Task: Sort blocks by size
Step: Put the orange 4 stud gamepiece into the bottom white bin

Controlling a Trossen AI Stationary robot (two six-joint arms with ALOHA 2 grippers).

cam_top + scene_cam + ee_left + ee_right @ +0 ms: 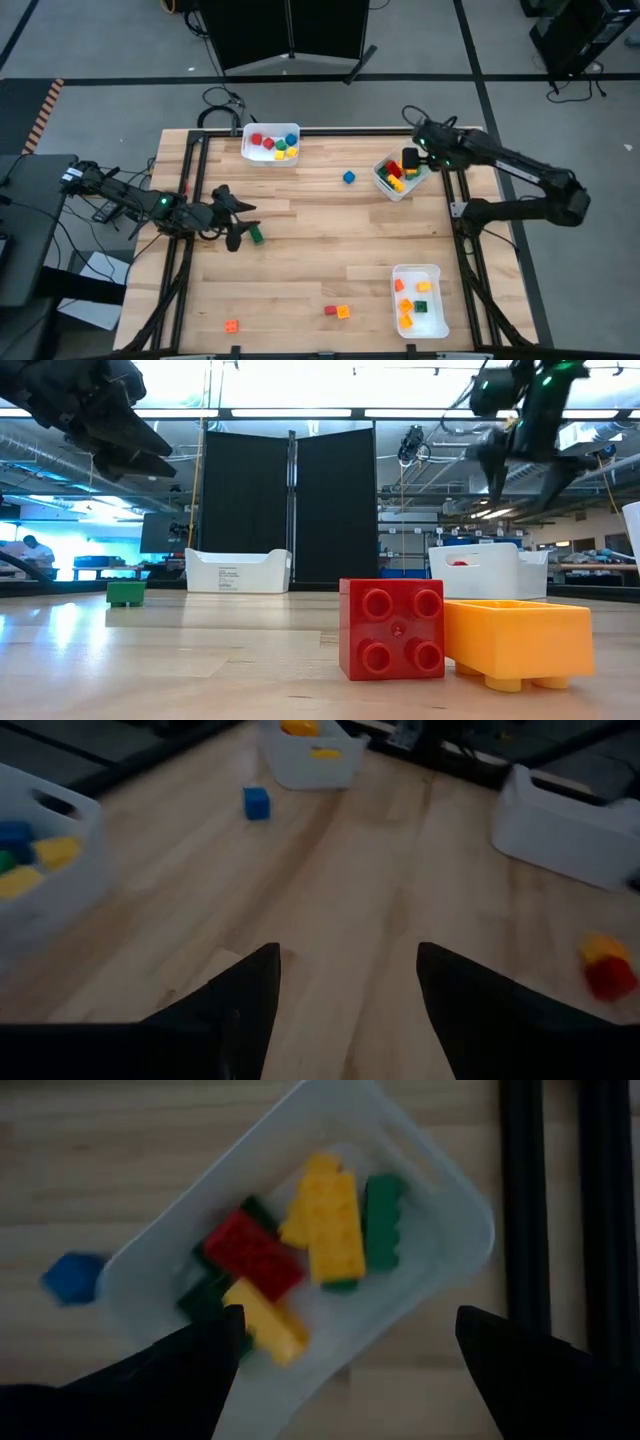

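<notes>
Blocks lie loose on the wooden table: a green one [257, 235], a blue one [348, 177], a red and orange pair [337, 312] and an orange one [232, 325]. My left gripper [243, 222] hovers open at the table's left, just beside the green block, with nothing between its fingers [250, 990]. My right gripper [410, 162] hangs open above the far-right white bin [385, 185], pointing down, and holds nothing. That bin [450, 1210] holds long yellow [335, 1220], red [250, 1252] and green [382, 1220] bricks.
A white bin [270, 143] with several small blocks stands at the far edge, and another [432, 325] with orange and green blocks sits near right. Black rails [195, 170] run along both table sides. Open wood spans the middle.
</notes>
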